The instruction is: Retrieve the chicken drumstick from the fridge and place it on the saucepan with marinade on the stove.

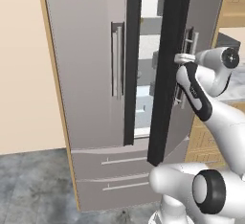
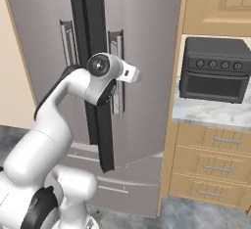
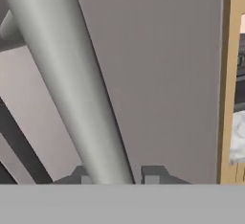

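I count 1 fridge [image 1: 91, 74] with 2 upper doors, 2 vertical bar handles and 2 bottom drawers [image 1: 119, 173]. The left door is flush. The right door [image 1: 201, 17] stands partly swung out, and its black edge strip [image 1: 167, 70] runs from 12 o'clock down to 6 o'clock through the middle of the left base view.

Through the gap between the doors I see a white interior with grey shelves [image 1: 146, 27] and a few indistinct pale items; I cannot identify a drumstick among them.

My gripper [image 3: 118, 176] is clamped on the right door handle [image 3: 72, 84]. In the hand view the grey bar passes between the 2 dark fingertips [image 3: 151, 174] at 6 o'clock and runs up toward 11 o'clock.

The floor [image 1: 33, 189] is mottled dark grey stone and the wall [image 1: 21, 65] at 9 o'clock of the fridge is plain beige.

In the right base view, at 3 o'clock of the fridge, 1 black toaster oven [image 2: 213, 69] sits on a marbled white counter [image 2: 211, 113]. Below it are 3 tan wood drawers [image 2: 213, 162], and 1 tan upper cabinet [image 2: 220, 3] hangs at 1 o'clock.
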